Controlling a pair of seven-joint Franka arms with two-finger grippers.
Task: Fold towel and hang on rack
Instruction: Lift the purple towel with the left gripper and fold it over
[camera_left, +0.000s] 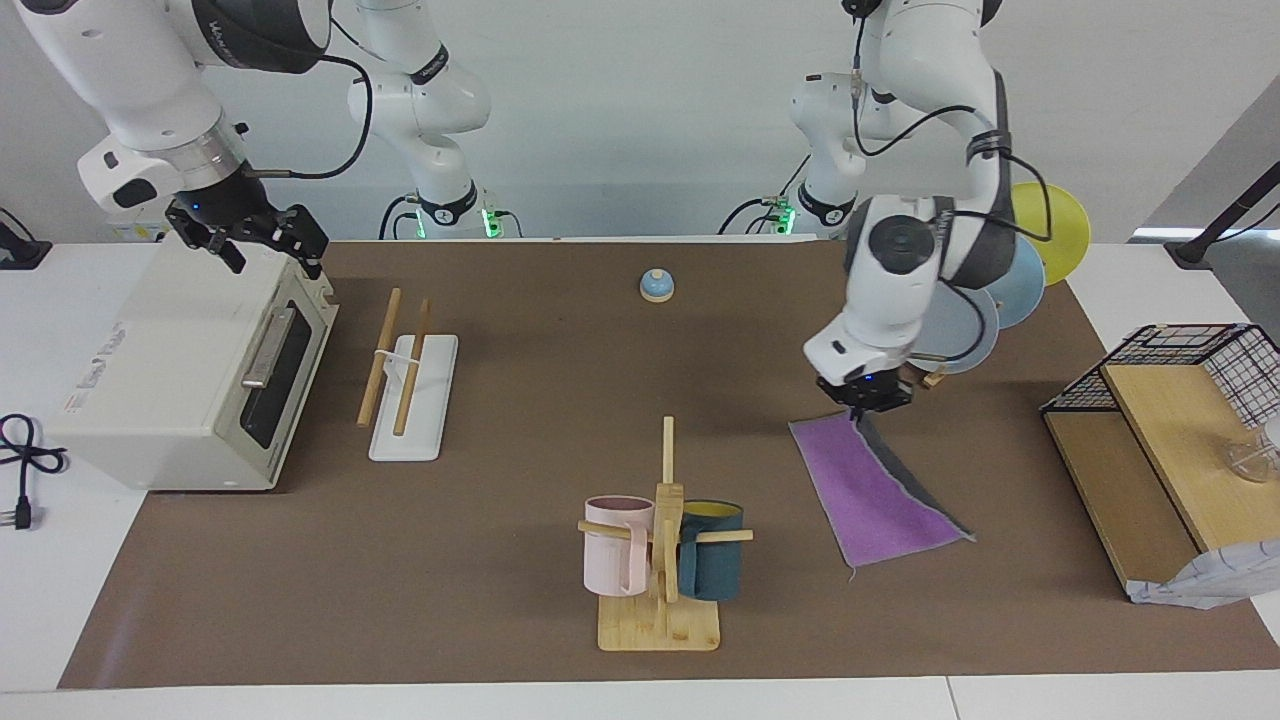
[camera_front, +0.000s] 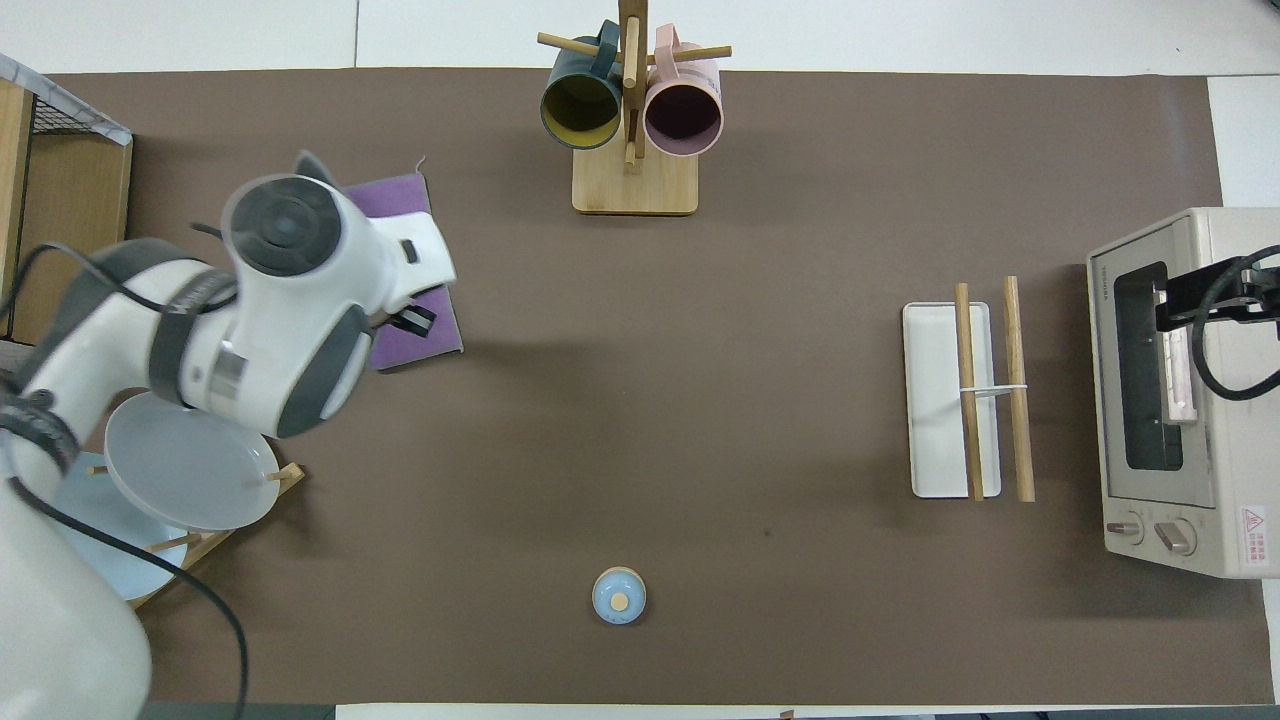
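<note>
White, rounded shells on both arms (camera_left: 930, 60), with dark grey caps at the joints — one round cap at 9 o'clock of the left wrist (camera_left: 893, 243). Black cables looped along the links, strapped down by a dark band. Black grippers; silver ring above the right gripper (camera_left: 262, 238). Green lights glowing at both bases (camera_left: 455, 218).
</note>
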